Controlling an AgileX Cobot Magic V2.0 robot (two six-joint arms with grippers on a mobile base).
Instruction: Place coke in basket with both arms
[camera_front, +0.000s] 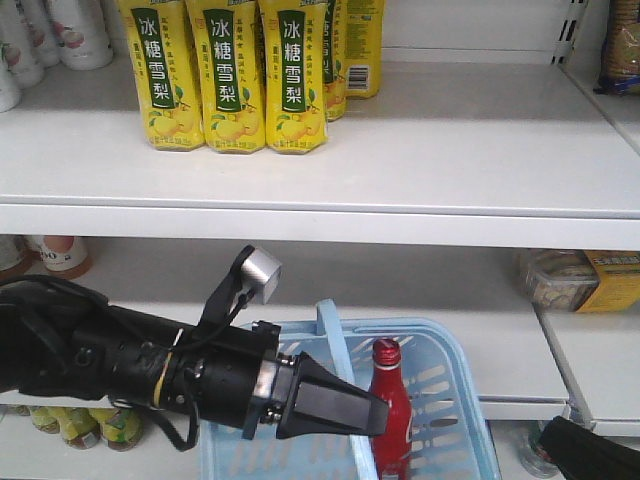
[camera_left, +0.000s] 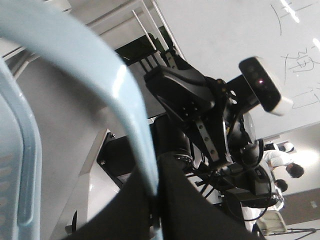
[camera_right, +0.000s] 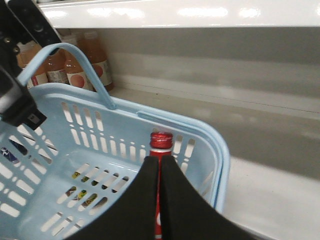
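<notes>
The coke stands upright inside the basket near its far wall. The right pincer is closed and empty, away from the bottle. The left pincer is closed on a raised basket handle — yellow cartons line the shelf above.
</notes>
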